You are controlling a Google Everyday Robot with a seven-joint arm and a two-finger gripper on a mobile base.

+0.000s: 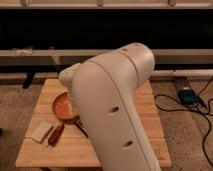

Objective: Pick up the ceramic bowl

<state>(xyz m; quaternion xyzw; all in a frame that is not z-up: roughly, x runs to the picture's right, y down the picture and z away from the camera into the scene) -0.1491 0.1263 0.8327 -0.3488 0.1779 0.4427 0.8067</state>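
A light wooden slatted table (pixel 150 117) stands on a speckled floor in front of a dark wall with a pale horizontal rail.

Near the table's front left corner lies a small pale rectangular block (pixel 41 131). Just to its right is a slim reddish-brown oblong item (pixel 55 135), lying at a slant.

Behind these two, left of the table's middle, sits the ceramic bowl (pixel 62 106). It is wide, shallow and round, glossy orange-red inside with a darker rim. It rests flat on the tabletop, and its right part is covered by the robot.

The gripper (pixel 73 104) hangs from the rounded white wrist over the bowl's right side. Most of it is hidden by the arm, so I cannot tell whether it is released, clenched or grasping the bowl. I also cannot tell whether it touches the rim.

Just below the bowl's right edge a thin dark object (pixel 81 128) pokes out from behind the arm.

The bulky white arm (pixel 117 115) fills the centre and hides the middle of the table.

On the floor to the far right lies a small blue box (pixel 187 95), with dark cables (pixel 205 116) looping around it.
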